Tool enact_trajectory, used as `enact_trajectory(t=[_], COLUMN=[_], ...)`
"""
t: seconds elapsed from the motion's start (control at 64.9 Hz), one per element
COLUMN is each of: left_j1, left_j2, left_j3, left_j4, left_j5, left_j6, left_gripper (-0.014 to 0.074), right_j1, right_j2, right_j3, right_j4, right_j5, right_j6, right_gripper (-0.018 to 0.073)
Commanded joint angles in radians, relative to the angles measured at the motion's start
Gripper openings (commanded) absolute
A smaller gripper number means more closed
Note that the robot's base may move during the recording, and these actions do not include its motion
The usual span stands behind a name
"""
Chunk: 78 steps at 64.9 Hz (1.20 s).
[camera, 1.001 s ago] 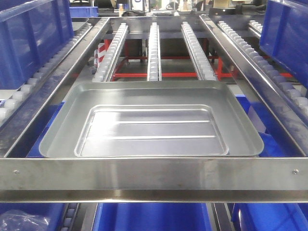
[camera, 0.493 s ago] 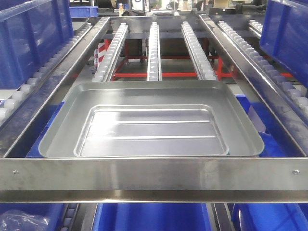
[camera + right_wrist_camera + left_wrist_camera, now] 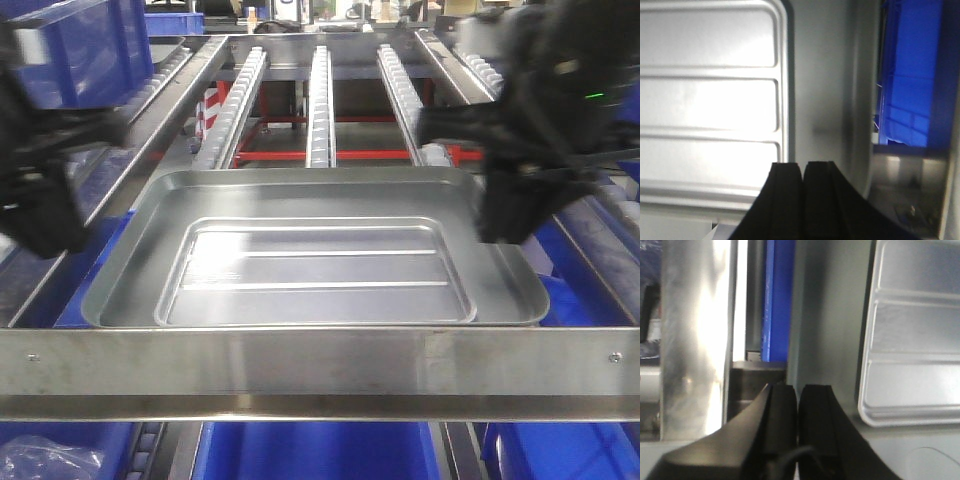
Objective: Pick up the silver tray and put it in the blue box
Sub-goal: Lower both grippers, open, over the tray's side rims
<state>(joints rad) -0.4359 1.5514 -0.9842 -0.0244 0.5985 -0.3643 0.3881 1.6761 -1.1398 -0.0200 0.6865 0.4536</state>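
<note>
The silver tray (image 3: 315,260) lies flat on the rack's roller rails, its ridged centre panel facing up. Blue plastic of the blue box (image 3: 85,290) shows below the tray's side edges, and again in the wrist views (image 3: 777,300) (image 3: 912,75). My left gripper (image 3: 45,215) is blurred at the tray's left side. In its wrist view the left gripper (image 3: 797,387) is shut and empty over the tray's left rim (image 3: 830,315). My right gripper (image 3: 505,215) hangs over the tray's right edge. In its wrist view the right gripper (image 3: 802,165) is shut and empty beside the centre panel (image 3: 710,100).
A steel crossbar (image 3: 320,365) runs along the rack's front edge. Three roller rails (image 3: 320,100) lead away behind the tray. Another blue crate (image 3: 90,50) sits on the left lane. More blue bins (image 3: 310,450) lie under the crossbar.
Both arms have swung into the front view, one at each side of the tray. The tray has not moved.
</note>
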Motion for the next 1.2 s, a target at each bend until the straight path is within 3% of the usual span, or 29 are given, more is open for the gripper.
enact_trajectory(t=[0.0, 0.154, 0.554, 0.662, 0.816, 1.186], left_j1=[-0.061, -0.105, -0.114, -0.139, -0.187, -0.187], left_j2=[0.024, 0.118, 0.182, 0.182, 0.182, 0.182], left_j3=[-0.103, -0.207, -0.288, -0.288, -0.288, -0.288], left_j4=[0.127, 0.145, 0.13, 0.174, 0.357, 0.324], left_j5=[0.014, 0.058, 0.026, 0.035, 0.076, 0.098], left_j6=[-0.124, -0.167, -0.169, -0.252, -0.439, -0.445], left_gripper=[0.0001, 0.0001, 0.0001, 0.0001, 0.0001, 0.0001], right_j1=[0.0, 0.013, 0.018, 0.018, 0.018, 0.018], right_j2=[0.004, 0.055, 0.08, 0.08, 0.08, 0.08], right_j3=[-0.079, -0.128, -0.128, -0.128, -0.128, -0.128], right_j4=[-0.026, -0.028, -0.04, -0.05, -0.052, -0.053], right_j5=[-0.006, 0.0, -0.029, -0.025, -0.028, -0.024], right_j6=[0.012, 0.012, 0.012, 0.012, 0.012, 0.011], right_gripper=[0.0057, 0.0057, 0.0057, 0.0057, 0.0057, 0.0062])
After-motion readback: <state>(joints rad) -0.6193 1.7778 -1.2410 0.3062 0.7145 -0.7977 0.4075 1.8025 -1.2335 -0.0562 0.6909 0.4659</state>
